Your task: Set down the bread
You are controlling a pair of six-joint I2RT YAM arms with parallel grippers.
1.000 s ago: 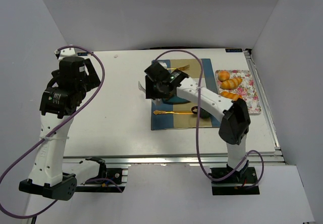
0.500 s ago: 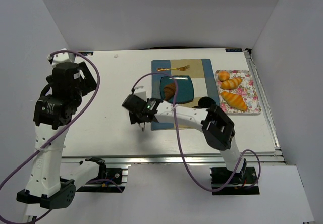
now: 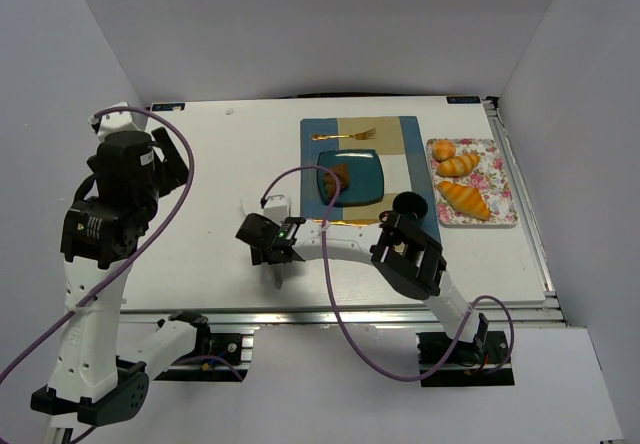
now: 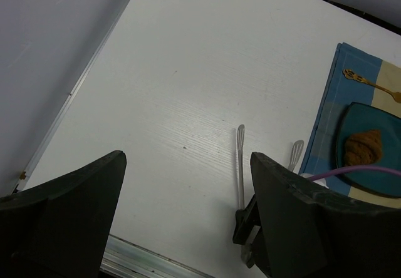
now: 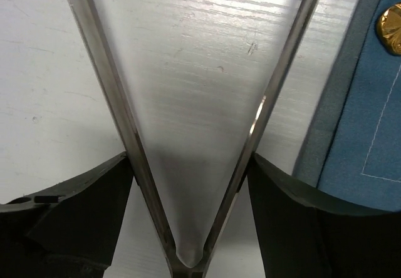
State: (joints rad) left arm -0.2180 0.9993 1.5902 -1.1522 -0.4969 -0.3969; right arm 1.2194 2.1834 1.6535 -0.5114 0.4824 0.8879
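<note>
1. No text, brand or number reads in any view.
2. Small blue sticker (image 3: 462,99) on the far edge of the table (image 3: 230,154): print too small to read.

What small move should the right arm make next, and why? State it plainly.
Probably set the tongs down on the table: the bread already lies on the blue plate, and the right claw holds the tongs spread and empty beside the placemat.
</note>
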